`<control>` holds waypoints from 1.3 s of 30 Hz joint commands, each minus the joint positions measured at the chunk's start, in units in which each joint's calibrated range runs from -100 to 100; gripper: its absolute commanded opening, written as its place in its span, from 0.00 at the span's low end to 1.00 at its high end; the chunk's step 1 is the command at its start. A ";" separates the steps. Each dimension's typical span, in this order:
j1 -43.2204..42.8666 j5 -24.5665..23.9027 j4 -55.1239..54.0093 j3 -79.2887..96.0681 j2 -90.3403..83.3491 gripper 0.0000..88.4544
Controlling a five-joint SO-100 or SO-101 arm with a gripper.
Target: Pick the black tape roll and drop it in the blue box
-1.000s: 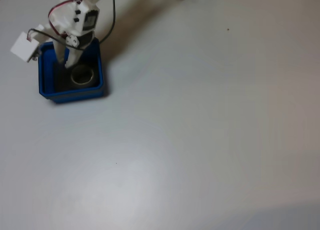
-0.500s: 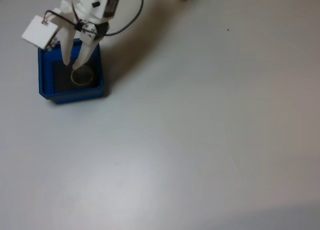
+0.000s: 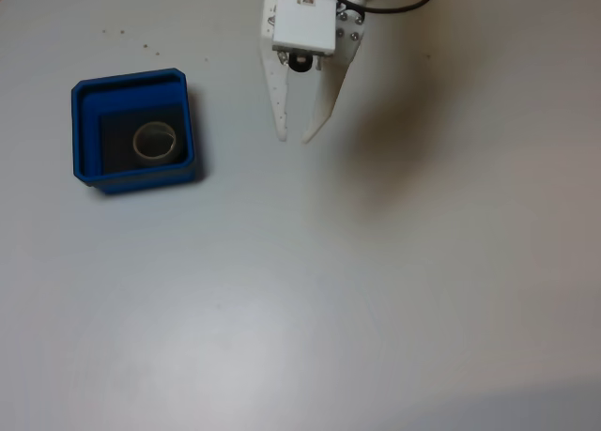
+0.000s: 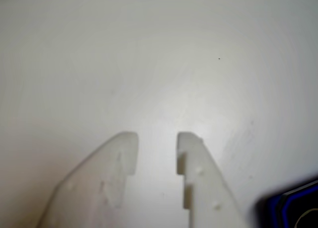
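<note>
From my fixed view I see the black tape roll [image 3: 156, 142] lying flat inside the blue box [image 3: 84, 130], on the dark floor of the box. The roll sits a bit toward the right side of that floor, and its pale inner ring faces up. The box rests on the white table [image 3: 376, 281], near the left side of the picture. My gripper [image 3: 293, 140] is well apart from the box, off to its right, up near the top of the picture. It points down at the bare table. Its two white fingers [image 3: 277, 102] are spread a little, with a clear gap between the tips, and they hold nothing. A dark wire runs off the arm at the top edge. A soft shadow falls on the table to the right of the gripper. In my wrist view the gripper [image 4: 157, 136] comes in from the bottom, and I see plain table through the gap between the two fingers. A corner of the blue box [image 4: 278, 208] peeks in at the bottom right, with a small bit of the roll [image 4: 307, 222] inside it.
</note>
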 commanded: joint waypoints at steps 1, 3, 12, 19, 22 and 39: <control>-3.97 -0.37 0.11 -2.38 -3.57 0.02; -6.12 -0.37 0.11 -1.30 -3.66 0.02; -14.04 -0.11 0.11 9.30 -8.34 0.02; -16.28 -0.02 -0.05 27.99 -21.47 0.02; -16.38 -0.02 -0.13 35.45 -27.90 0.02; -16.28 -0.02 0.03 74.17 -69.21 0.02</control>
